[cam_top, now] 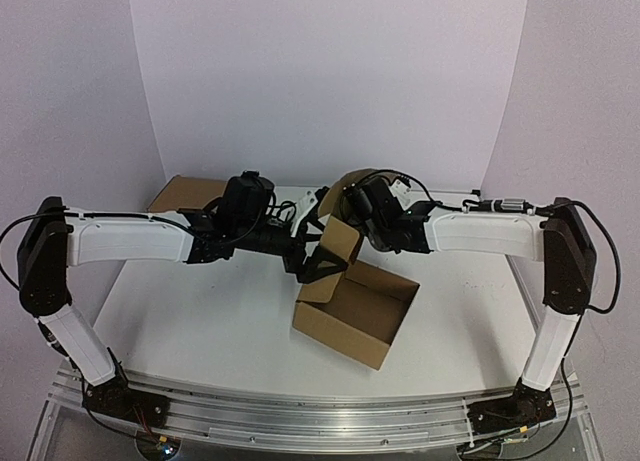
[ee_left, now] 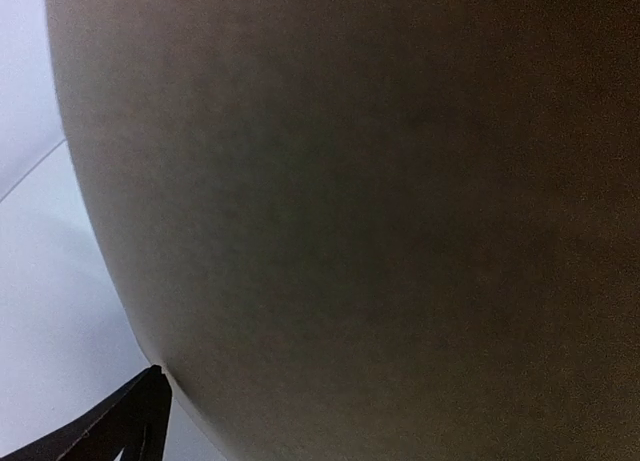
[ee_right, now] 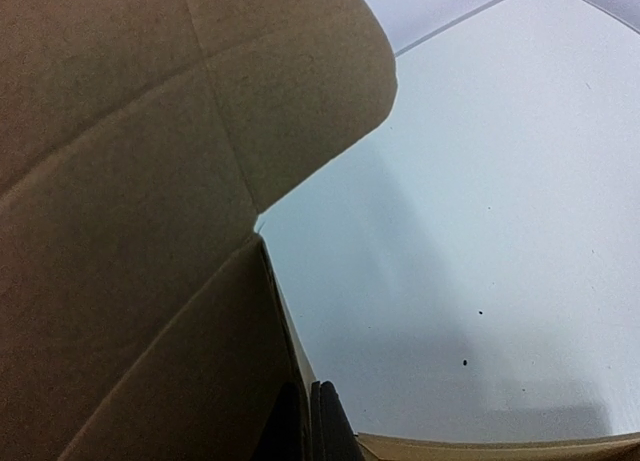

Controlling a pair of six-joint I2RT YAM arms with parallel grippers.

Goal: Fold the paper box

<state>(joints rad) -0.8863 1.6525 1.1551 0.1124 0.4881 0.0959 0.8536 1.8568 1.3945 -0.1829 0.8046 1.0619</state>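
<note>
The paper box (cam_top: pixel 352 316) sits at the table's middle as a brown open tray, with its lid panel (cam_top: pixel 340 243) raised at the back left corner. My right gripper (cam_top: pixel 350 221) reaches in from the right and is shut on that panel's edge. In the right wrist view its dark fingertips (ee_right: pixel 330 426) pinch a thin cardboard wall (ee_right: pixel 150 311). My left gripper (cam_top: pixel 318 265) stands open against the panel's left side. Brown cardboard (ee_left: pixel 380 211) fills the left wrist view. Only one dark fingertip (ee_left: pixel 125 429) shows there, at the lower left.
A second shallow brown cardboard box (cam_top: pixel 186 193) lies at the back left, behind the left arm. White tabletop (cam_top: pixel 200 331) stretches in front of and beside the paper box. Pale walls close off the back and both sides.
</note>
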